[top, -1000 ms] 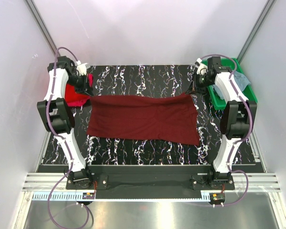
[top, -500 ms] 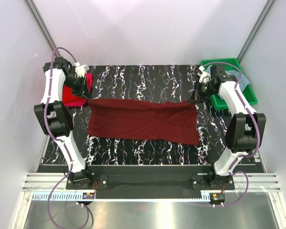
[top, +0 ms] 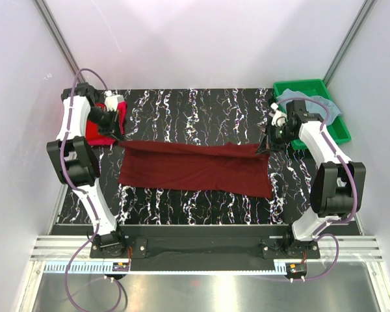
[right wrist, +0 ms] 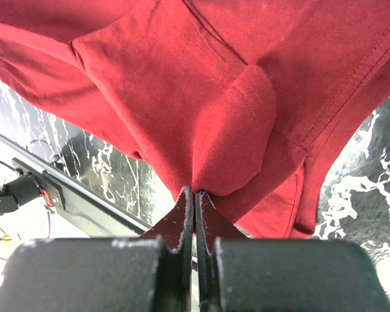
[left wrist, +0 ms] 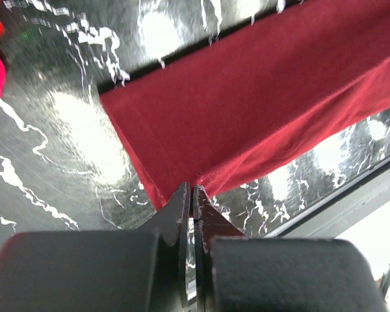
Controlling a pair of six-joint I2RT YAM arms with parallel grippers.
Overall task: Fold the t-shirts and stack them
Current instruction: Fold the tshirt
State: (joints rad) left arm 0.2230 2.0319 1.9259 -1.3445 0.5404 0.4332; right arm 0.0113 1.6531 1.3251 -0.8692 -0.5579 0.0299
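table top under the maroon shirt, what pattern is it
Black with white marble-like veining; the table shows it best in the top external view.

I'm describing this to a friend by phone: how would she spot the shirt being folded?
Look at the black marbled table. Across its middle stretches the dark maroon t-shirt, its far corners pinched by the left claw and right claw. Unlike the bright red shirt bunched at the left edge, it is spread wide.

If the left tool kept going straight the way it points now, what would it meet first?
The dark maroon t-shirt it is shut on: the left tool pinches its edge, and the cloth spreads directly ahead. Depth beyond is unclear.
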